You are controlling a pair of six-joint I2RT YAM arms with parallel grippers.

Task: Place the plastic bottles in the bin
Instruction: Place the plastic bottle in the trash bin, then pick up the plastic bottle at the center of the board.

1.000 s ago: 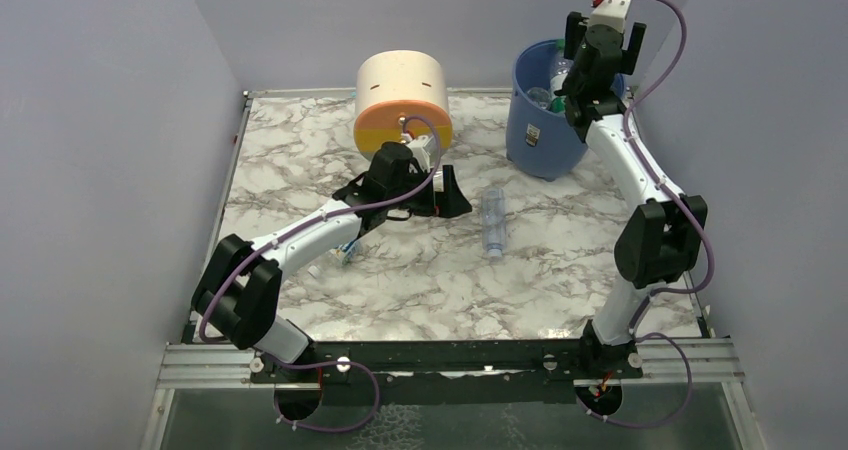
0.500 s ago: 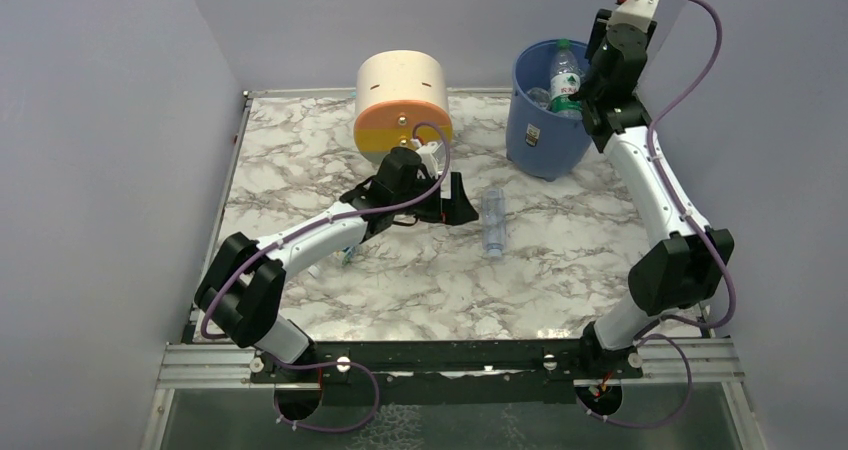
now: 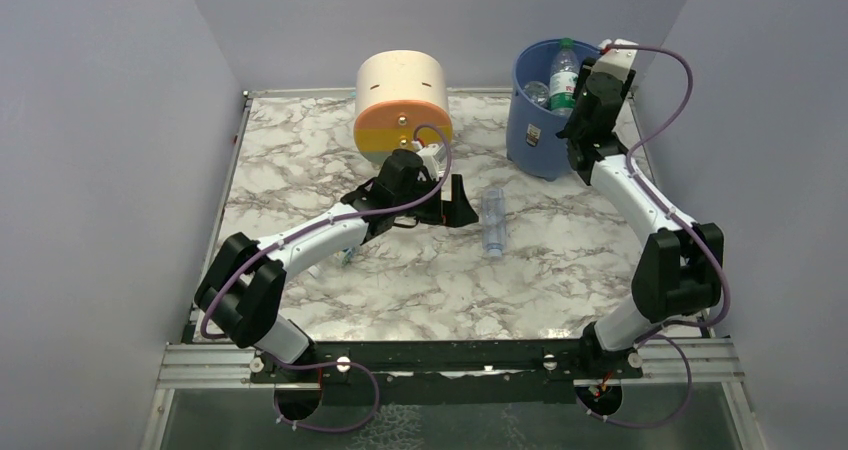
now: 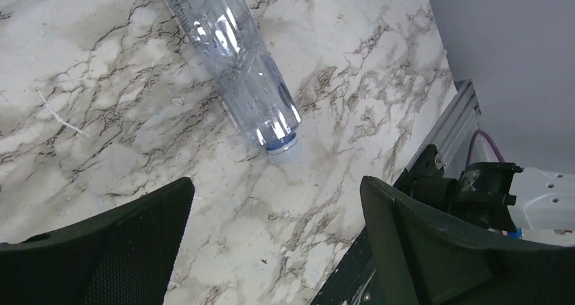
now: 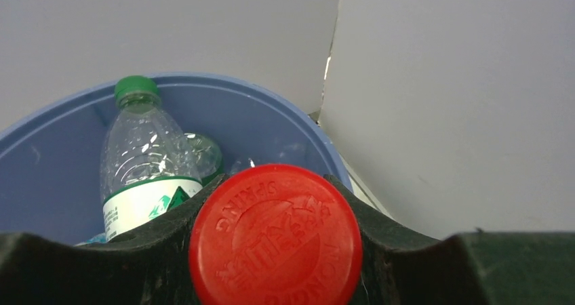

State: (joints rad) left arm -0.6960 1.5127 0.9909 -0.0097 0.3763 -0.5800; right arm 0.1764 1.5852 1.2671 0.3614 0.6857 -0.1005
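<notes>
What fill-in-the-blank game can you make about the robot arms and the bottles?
1. In the bin, the upright bottle has a ___ top.
2. The right gripper pinches a cap coloured ___.
3. The clear bottle lies on its ___ on the table.
4. The left gripper, near that bottle, is wide ___.

Missing words: green, red, side, open.

Bright even light, soft shadows, glints on clear bottle (image 4: 237,68)
</notes>
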